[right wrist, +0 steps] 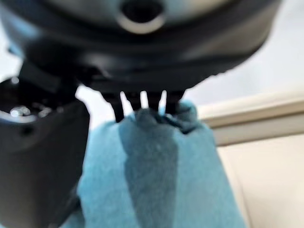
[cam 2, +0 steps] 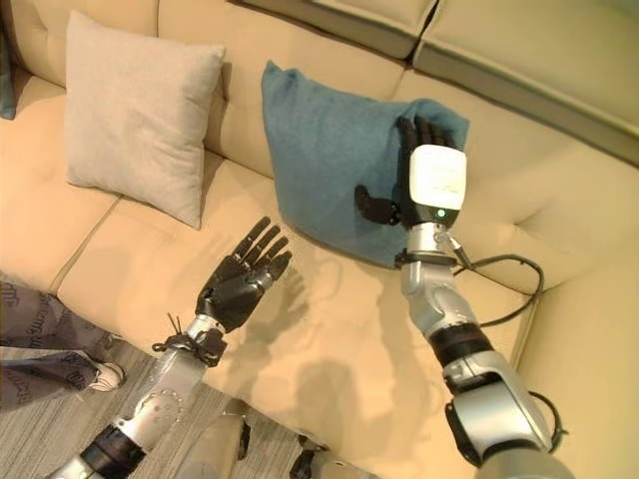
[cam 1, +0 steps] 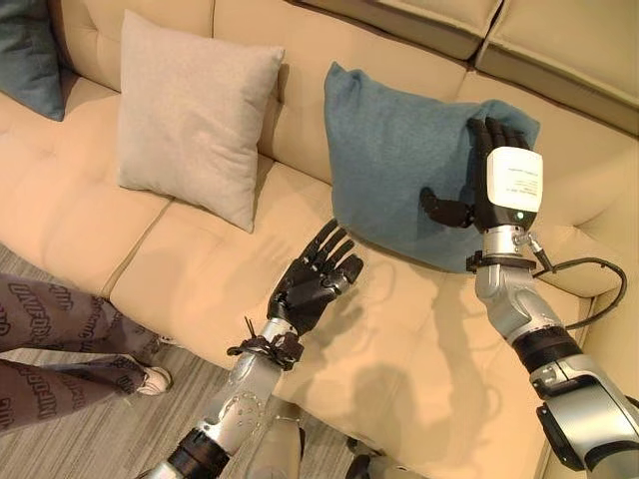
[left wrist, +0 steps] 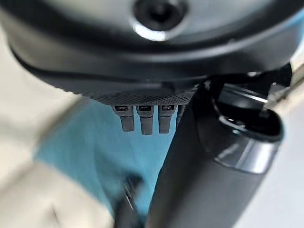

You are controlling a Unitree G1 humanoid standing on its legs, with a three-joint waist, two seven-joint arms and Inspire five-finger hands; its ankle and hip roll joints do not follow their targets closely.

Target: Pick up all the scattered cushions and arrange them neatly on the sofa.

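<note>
A teal blue cushion (cam 1: 389, 160) stands upright on the beige sofa (cam 1: 399, 339), leaning against its backrest. My right hand (cam 1: 504, 185) lies flat against the cushion's right upper part, fingers straight and reaching its top edge, thumb spread out to the side. The right wrist view shows the fingertips at the top edge of the cushion (right wrist: 156, 180). My left hand (cam 1: 310, 279) hovers open over the seat, just left of and below the cushion, holding nothing. A light grey cushion (cam 1: 190, 110) leans against the backrest further left.
Another dark teal cushion (cam 1: 25, 50) sits at the sofa's far left. A person's legs in patterned trousers (cam 1: 60, 349) and a white shoe (cam 1: 150, 377) are on the wooden floor in front of the sofa, at the left.
</note>
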